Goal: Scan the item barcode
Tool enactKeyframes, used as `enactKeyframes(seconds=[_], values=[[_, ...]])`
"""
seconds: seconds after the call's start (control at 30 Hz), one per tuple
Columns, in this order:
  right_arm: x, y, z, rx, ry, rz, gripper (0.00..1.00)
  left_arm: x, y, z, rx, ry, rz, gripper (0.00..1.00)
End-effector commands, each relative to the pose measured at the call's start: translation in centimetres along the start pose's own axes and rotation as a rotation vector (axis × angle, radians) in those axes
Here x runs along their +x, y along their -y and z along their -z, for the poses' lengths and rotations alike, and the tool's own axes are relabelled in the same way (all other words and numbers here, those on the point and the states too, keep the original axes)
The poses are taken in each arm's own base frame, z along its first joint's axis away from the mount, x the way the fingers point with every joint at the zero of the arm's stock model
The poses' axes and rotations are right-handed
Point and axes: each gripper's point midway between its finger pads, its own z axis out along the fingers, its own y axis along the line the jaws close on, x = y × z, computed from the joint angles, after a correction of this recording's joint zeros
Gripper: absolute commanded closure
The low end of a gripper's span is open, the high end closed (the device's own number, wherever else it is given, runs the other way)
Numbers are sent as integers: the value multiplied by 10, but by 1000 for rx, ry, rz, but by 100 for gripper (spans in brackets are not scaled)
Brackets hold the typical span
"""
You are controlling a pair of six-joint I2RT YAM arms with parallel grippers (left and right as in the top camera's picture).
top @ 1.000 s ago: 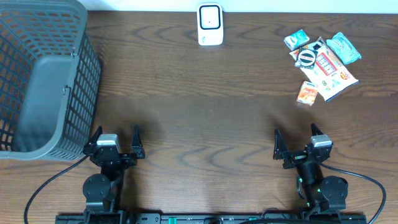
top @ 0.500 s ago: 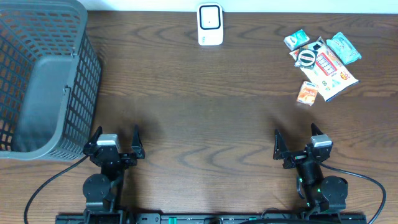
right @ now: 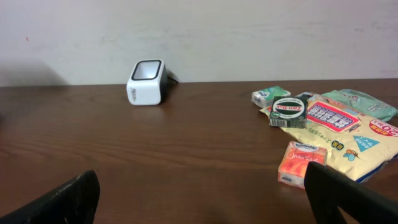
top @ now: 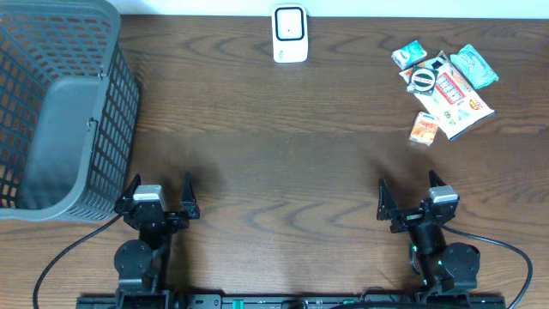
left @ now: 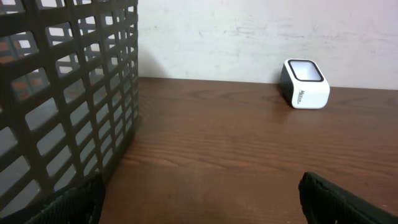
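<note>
Overhead view: two robot arms sit at the near edge of a brown table [top: 257, 154], both with fingers spread wide and holding nothing.

The left gripper [top: 159, 199] is near the gray basket [top: 60, 112], which stands at the left side. The right gripper [top: 413, 202] is at the near right. The white scanner [top: 290, 33] stands at the far edge, in the middle. The snacks lie in a pile at the far right: a big yellow bag [top: 455, 96], a small orange pack [top: 423, 129], a small dark green pack with a round logo, a pale green pack [top: 473, 65] and a small box [top: 408, 56]. The orange pack is nearest to the right gripper, but well apart from it.
</note>
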Motion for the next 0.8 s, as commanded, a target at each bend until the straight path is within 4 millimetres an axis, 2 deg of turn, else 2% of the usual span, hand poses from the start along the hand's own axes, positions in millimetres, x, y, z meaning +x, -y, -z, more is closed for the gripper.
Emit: enactKeyframes(seconds=[0.0, 0.77], values=[[0, 2, 0, 7, 2, 13, 1, 14, -2, 0, -7, -44, -16, 2], [0, 2, 0, 7, 2, 12, 1, 15, -6, 0, -30, -49, -17, 2]])
